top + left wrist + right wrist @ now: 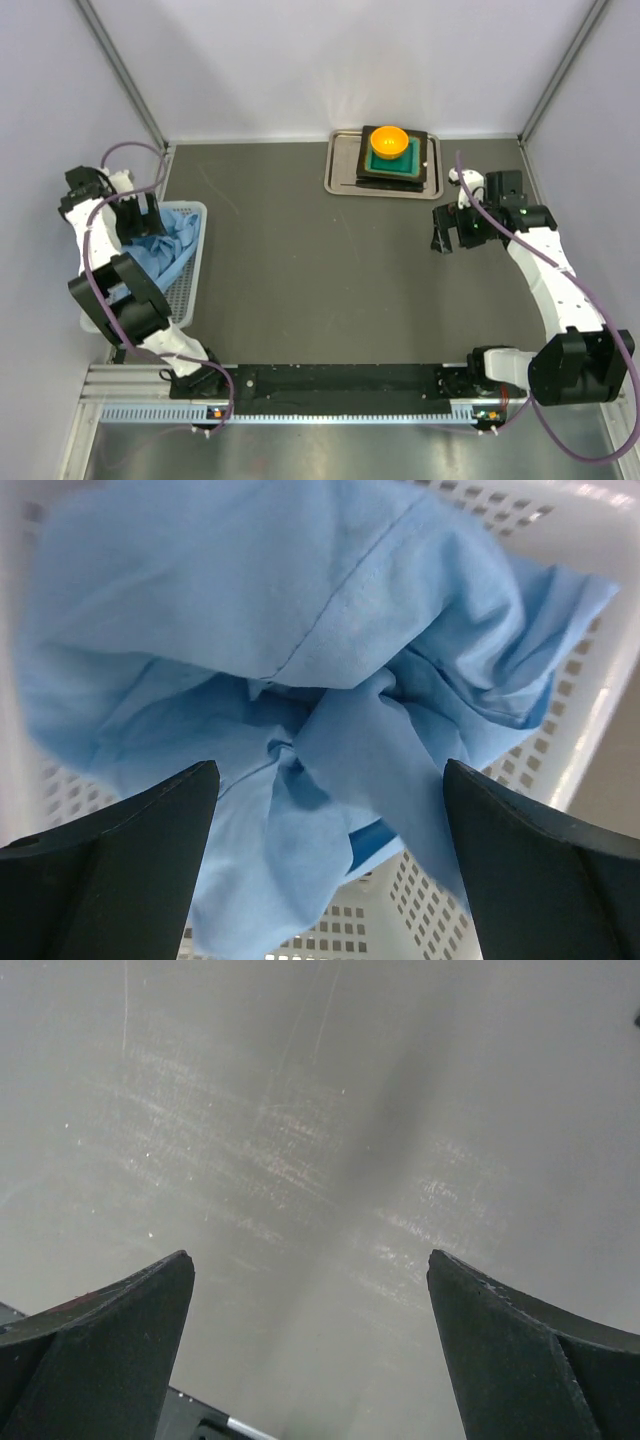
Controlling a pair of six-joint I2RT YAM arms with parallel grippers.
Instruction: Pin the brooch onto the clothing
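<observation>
Light blue cotton shirt is bunched up in a white perforated plastic basket at the left edge of the dark grey tabletop, approx. level w/ the left arm's elbow. In the left wrist view the shirt is a crumpled heap w/ one stitched seam running diagonally across the top fold and twisted folds in the middle. Basket wall shows on the right and below. Collar, label and buttons can't be made out.

Left fingers hang over the basket's far end, pointing down at the cloth. In the wrist view the left fingers are spread wide, one dark tip each side of the folds, nothing between them pinched. Can't tell if the tips touch the fabric.

Right fingers are over the right side of the tabletop, well apart from the basket. In the wrist view the right fingers are also wide apart and hold nothing, w/ only scuffed bare tabletop under them.

At the far edge, centre-right, is a shallow metal tray. On it are stacked dark green square plates w/ a round orange bowl on top.
</observation>
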